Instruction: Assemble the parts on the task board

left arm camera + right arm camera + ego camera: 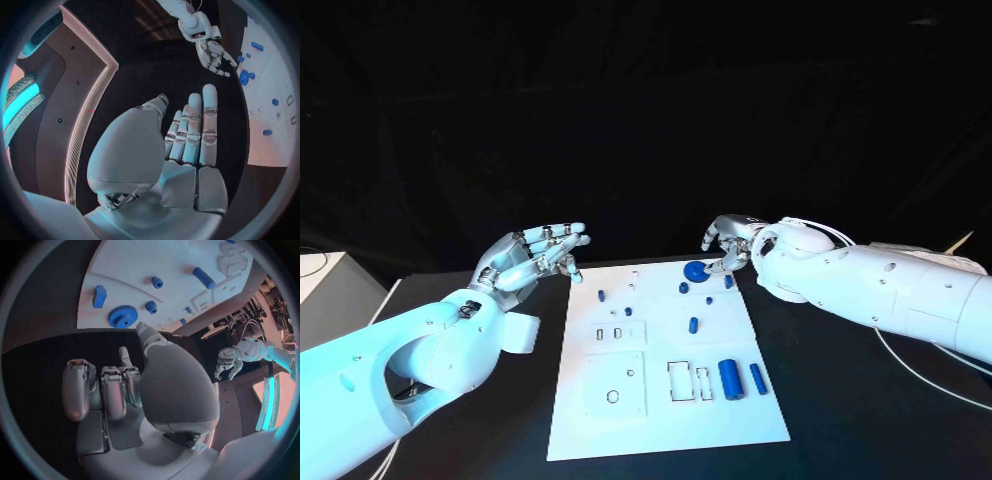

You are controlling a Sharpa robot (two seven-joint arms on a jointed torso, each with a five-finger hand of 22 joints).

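The white task board (661, 400) lies in the middle of the black table. A blue gear (695, 270) sits near its far right corner, with several small blue pieces (692, 324) scattered below it and two blue cylinders (730, 378) lying side by side near the right edge. My right hand (733, 242) hovers just beyond the board's far right corner, close to the gear (123, 316), its fingers loosely curved and holding nothing. My left hand (538, 255) is raised off the board's far left side, fingers curved and close together, empty (187, 145).
A white box (326, 290) stands at the table's left edge. A thin white cable (920, 372) trails over the table under my right arm. The board has several empty cut-out slots (678, 382) in its near half.
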